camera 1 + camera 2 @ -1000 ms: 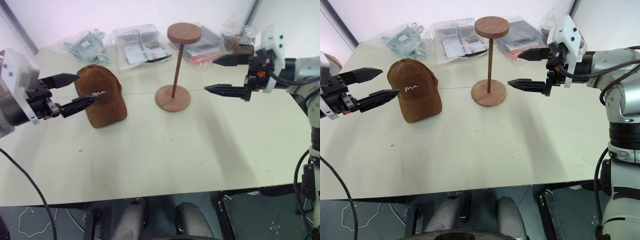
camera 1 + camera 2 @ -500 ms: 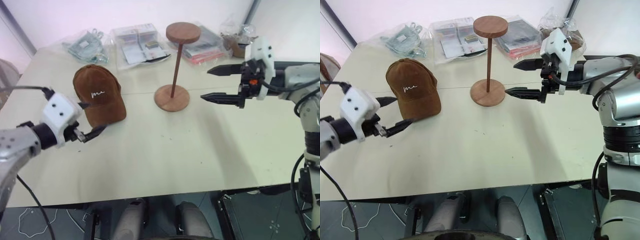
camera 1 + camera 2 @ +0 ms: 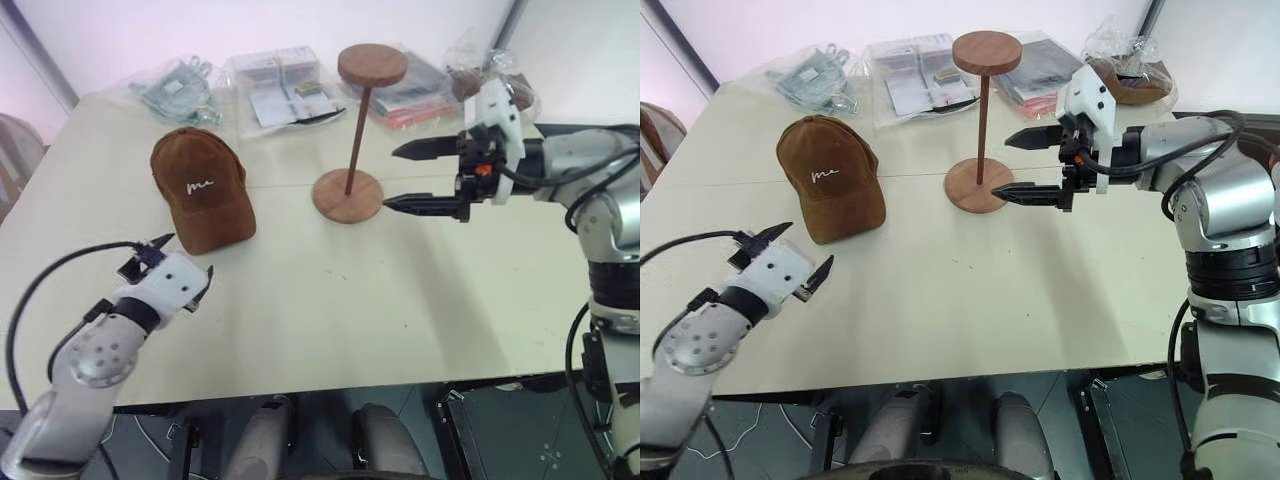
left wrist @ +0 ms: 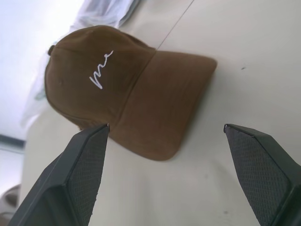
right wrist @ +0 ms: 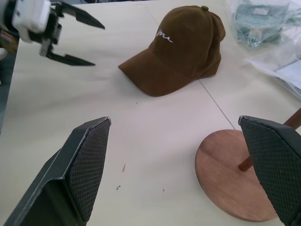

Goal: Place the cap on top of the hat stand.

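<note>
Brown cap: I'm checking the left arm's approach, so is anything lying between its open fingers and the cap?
Nothing visible: only bare pale table separates the left gripper from the brown suede cap.

Cream-coloured table (image 3: 330, 300) with a faint seam running across it; clear plastic bags (image 3: 280, 85) of packaged goods lie along the table's far edge. Beyond the table, a pale wall (image 3: 250, 25); below its near edge, dark grey floor (image 3: 500, 440).

Left end effector (image 3: 790, 252) low, open; right end effector (image 3: 412, 176) raised, open.
</note>
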Motion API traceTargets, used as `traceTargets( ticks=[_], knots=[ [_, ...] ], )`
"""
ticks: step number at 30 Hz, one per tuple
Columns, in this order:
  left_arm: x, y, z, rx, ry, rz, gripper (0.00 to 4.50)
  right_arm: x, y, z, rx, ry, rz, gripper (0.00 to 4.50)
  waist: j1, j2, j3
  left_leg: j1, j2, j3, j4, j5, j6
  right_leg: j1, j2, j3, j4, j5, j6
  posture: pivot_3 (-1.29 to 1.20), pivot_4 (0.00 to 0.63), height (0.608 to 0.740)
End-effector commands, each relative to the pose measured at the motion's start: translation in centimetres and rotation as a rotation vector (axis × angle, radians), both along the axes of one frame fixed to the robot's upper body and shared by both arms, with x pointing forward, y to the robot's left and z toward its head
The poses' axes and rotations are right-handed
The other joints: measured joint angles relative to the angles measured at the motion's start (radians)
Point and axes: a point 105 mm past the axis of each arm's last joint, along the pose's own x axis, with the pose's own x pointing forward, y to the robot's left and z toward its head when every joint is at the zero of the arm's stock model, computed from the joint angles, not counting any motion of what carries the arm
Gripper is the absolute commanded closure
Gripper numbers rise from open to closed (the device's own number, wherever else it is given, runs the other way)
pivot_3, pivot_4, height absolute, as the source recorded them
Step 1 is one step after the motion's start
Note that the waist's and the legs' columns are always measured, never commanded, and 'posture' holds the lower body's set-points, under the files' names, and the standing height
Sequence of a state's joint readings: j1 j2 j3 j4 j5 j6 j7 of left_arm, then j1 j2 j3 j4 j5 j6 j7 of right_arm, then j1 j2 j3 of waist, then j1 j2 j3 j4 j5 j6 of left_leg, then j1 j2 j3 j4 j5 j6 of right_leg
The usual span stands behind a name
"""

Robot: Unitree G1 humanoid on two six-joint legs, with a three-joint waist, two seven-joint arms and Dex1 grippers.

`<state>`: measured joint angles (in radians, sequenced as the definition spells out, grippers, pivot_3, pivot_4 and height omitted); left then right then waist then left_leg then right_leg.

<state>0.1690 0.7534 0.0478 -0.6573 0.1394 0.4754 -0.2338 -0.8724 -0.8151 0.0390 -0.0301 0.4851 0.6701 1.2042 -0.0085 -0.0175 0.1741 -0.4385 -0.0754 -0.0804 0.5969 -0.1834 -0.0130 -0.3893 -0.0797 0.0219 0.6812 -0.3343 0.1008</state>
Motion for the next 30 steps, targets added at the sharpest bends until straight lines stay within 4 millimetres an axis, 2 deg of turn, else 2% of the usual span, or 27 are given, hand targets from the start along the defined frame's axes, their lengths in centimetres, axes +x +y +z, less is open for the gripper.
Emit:
traceTargets(
  ticks=[1,6,16,23,30],
  knots=[
    [0.7,0.6,0.1,0.081,-0.102,0.055,0.39,-0.4,0.4,1.4,-0.003,-0.054,0.018,0.05,0.0,0.0,0.0,0.0,0.0,0.0,0.0,0.0,0.0,0.0,0.0,0.0,0.0,0.0,0.0,0.0,0.15,0.74],
    [1.6,1.4,-1.4,0.111,-0.124,0.12,0.39,-0.6,0.3,1.6,-0.005,-0.065,0.007,0.05,0.0,0.0,0.0,0.0,0.0,0.0,0.0,0.0,0.0,0.0,0.0,0.0,0.0,0.0,0.0,0.0,0.15,0.74],
    [3.7,1.0,-4.4,0.091,-0.125,0.15,0.39,-1.0,0.0,2.2,-0.008,-0.086,-0.021,0.05,0.001,0.001,-0.001,-0.002,0.0,-0.001,0.002,0.0,0.0,-0.001,0.0,-0.001,0.001,0.0,0.0,0.0,0.15,0.74],
    [5.1,0.9,-5.2,0.095,-0.146,0.163,0.39,-1.3,-0.1,2.4,-0.01,-0.095,-0.036,0.05,0.023,0.002,-0.002,-0.002,0.0,-0.001,0.005,0.0,0.0,0.0,0.0,-0.003,0.003,0.0,0.001,0.0,0.15,0.74],
    [6.0,2.3,-5.7,0.123,-0.159,0.216,0.39,-1.4,-0.3,2.5,-0.01,-0.1,-0.049,0.05,0.023,0.004,-0.003,-0.002,0.0,-0.002,0.009,0.0,0.001,0.001,0.0,-0.003,0.004,0.001,0.001,0.0,0.15,0.74]
  ],
)
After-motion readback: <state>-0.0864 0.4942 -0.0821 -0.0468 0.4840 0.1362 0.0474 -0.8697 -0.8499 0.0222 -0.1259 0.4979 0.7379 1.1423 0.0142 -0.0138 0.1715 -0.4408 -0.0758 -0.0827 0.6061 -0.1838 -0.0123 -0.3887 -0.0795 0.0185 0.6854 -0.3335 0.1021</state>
